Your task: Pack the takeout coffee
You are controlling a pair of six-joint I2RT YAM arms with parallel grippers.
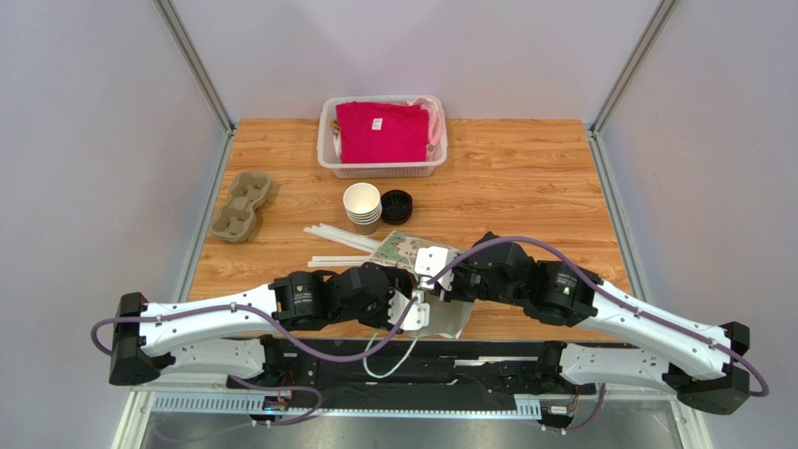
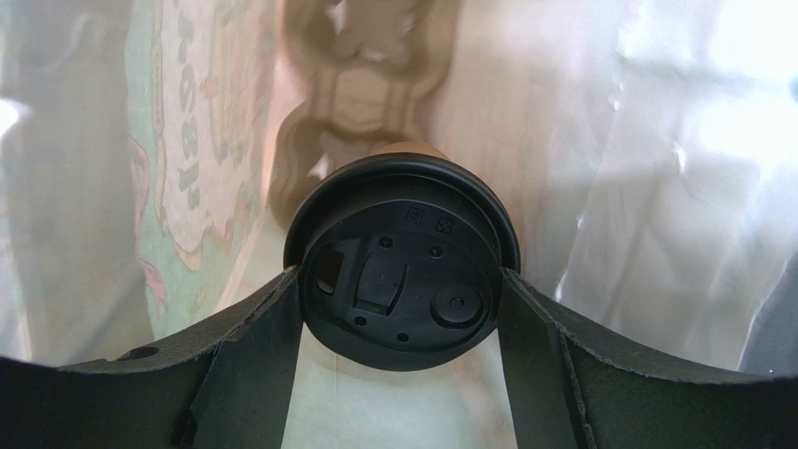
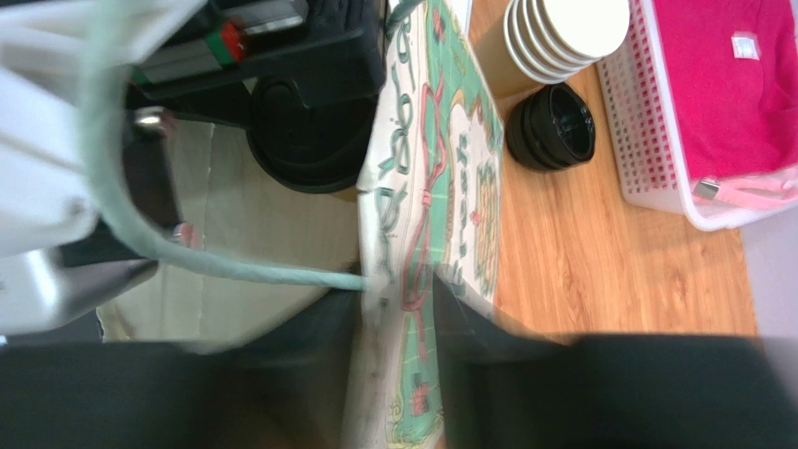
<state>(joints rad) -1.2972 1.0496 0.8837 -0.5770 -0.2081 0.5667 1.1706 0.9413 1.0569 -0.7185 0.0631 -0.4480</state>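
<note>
Now, takeout coffee [image 2: 401, 234]: being held inside the bag [image 3: 433, 187], black lid facing the bag's mouth.
Left jaws: clamping the takeout coffee's lid from both sides, within the bag.
Right jaws: nearly shut, closing on the bag's edge.
Stacked cups [image 1: 362, 206], spare lids [image 1: 396, 206]: sitting on the counter [image 1: 524, 178] just beyond the bag.

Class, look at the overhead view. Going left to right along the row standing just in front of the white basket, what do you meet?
Brown moulded-pulp cup carrier → stack of nested paper cups → pile of round black plastic lids.
</note>
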